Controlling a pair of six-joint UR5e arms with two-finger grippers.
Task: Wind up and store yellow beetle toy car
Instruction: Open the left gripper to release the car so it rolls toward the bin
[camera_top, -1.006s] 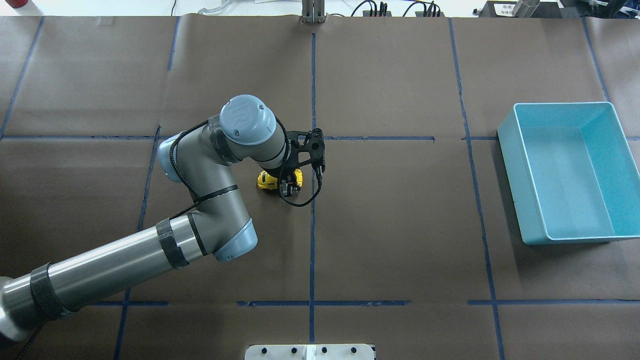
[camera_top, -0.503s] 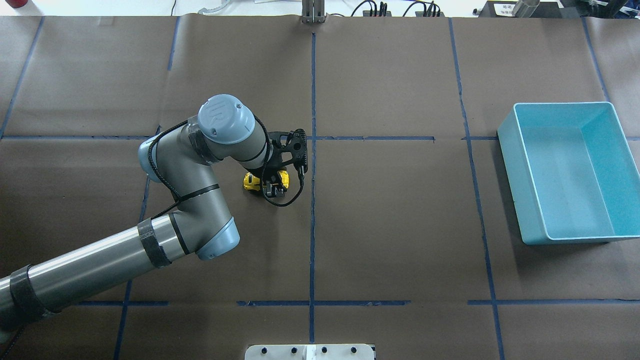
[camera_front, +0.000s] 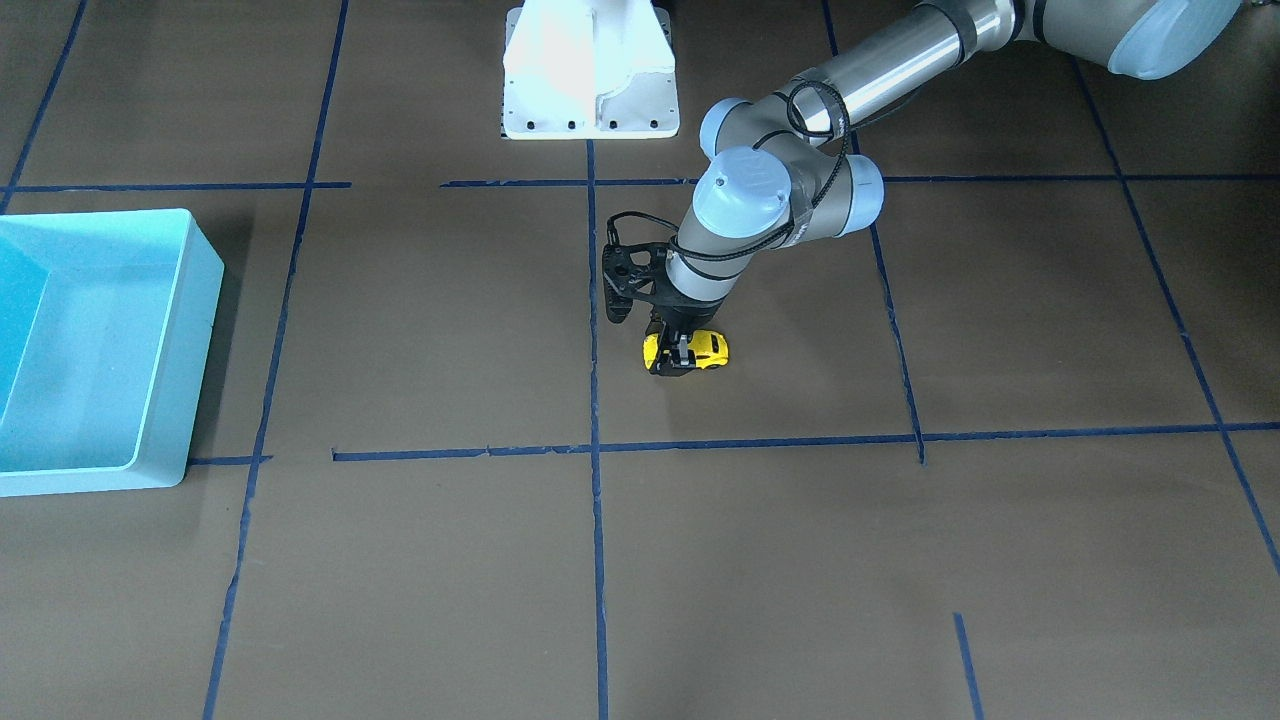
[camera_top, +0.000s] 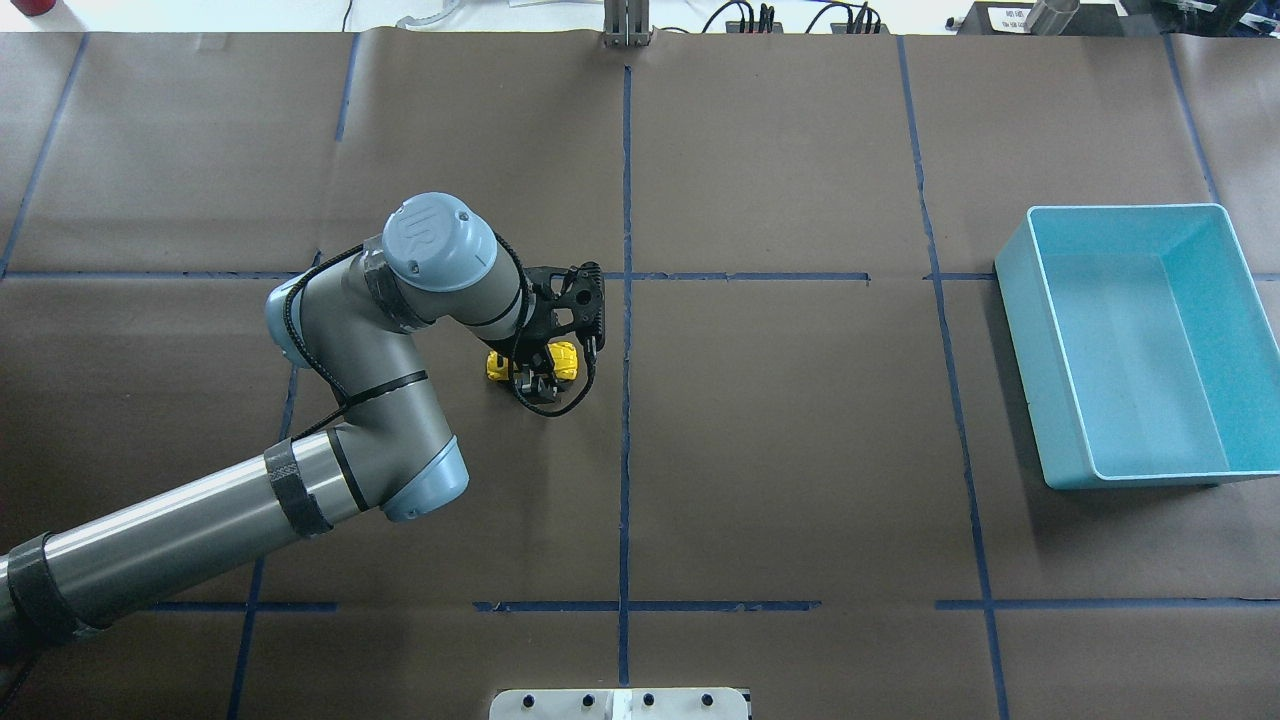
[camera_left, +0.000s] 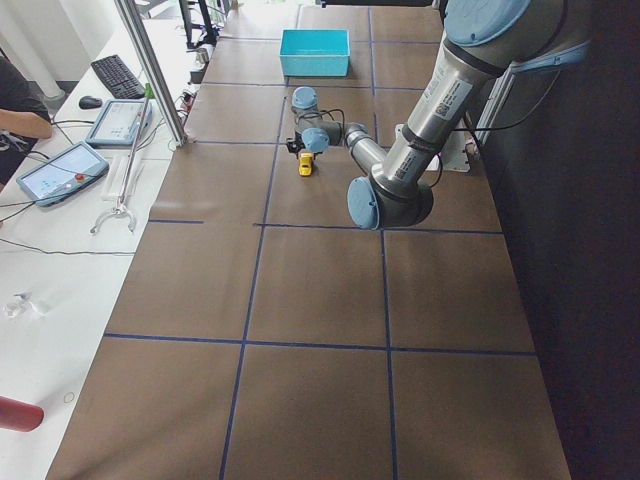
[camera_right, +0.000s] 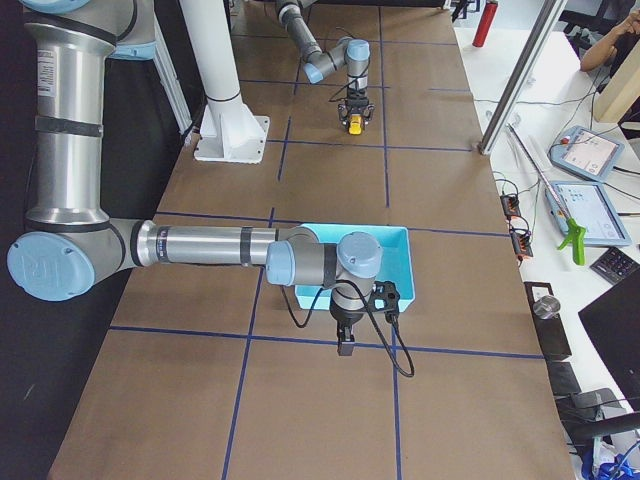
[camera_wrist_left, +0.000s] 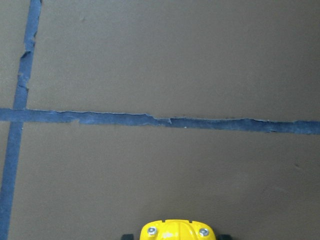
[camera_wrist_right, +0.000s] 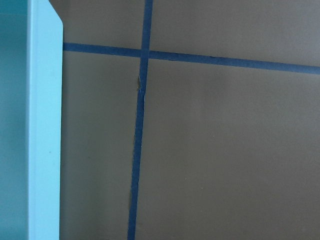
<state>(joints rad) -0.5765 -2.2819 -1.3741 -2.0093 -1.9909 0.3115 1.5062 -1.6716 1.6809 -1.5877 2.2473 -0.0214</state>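
L end effector (camera_top: 538, 378) clamps yellow beetle toy car (camera_top: 566, 358) on worktop (camera_top: 800, 450), well apart from blue bin (camera_top: 1020, 330); R end effector (camera_right: 345, 347) just beside bin, grip can't tell. Joint cap (camera_top: 432, 232) reads UR.

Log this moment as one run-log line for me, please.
left jaws: shut on yellow beetle toy car | car: on table, outside light blue bin | right jaws: unclear

One yellow beetle toy car (camera_front: 712, 348) and one light blue bin (camera_top: 1045, 370) are sitting on one paper-covered table (camera_top: 800, 450), one white robot base (camera_front: 590, 80) is standing on it, and two arms (camera_top: 200, 520) are reaching over it, bearing two grippers: the left gripper (camera_front: 677, 362) and the right gripper (camera_right: 345, 348).
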